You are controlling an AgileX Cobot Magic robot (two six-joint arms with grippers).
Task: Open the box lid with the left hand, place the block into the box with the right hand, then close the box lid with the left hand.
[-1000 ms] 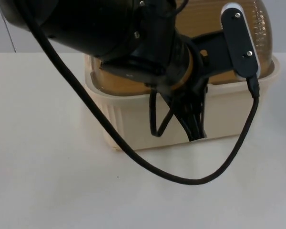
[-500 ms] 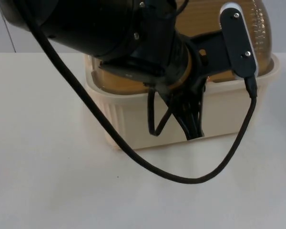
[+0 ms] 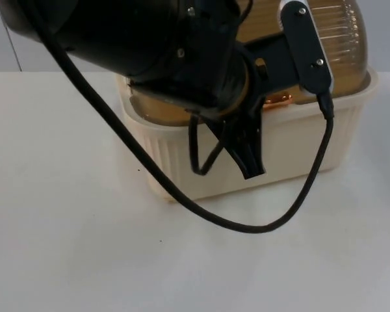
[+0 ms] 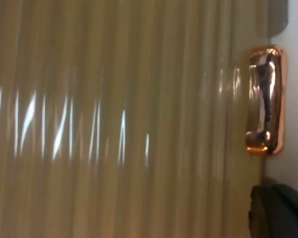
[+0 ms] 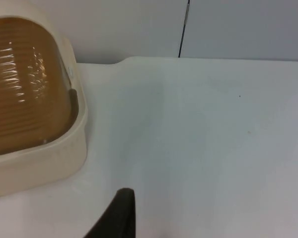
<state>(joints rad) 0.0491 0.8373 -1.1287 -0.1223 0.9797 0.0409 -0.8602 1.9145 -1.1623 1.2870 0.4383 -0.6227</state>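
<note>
White table (image 3: 65,260) with cream box (image 3: 299,156) on it.

Glossy ribbed lid on a matt cream box, matt white worktop

The box (image 3: 201,166) looks like smooth cream plastic with shallow moulded flutes on its front wall and a dull, matt finish. Its lid (image 4: 114,119) is translucent amber-brown plastic, finely ribbed and glossy, throwing bright streaks of glare. The handle (image 4: 264,99) on the lid shines like polished copper-toned metal, mirror-smooth. The worktop (image 3: 65,260) is plain white, smooth and matt. The left gripper (image 3: 247,159) has black fingers (image 3: 250,166), smooth, seemingly hard plastic with a faint sheen.
</note>
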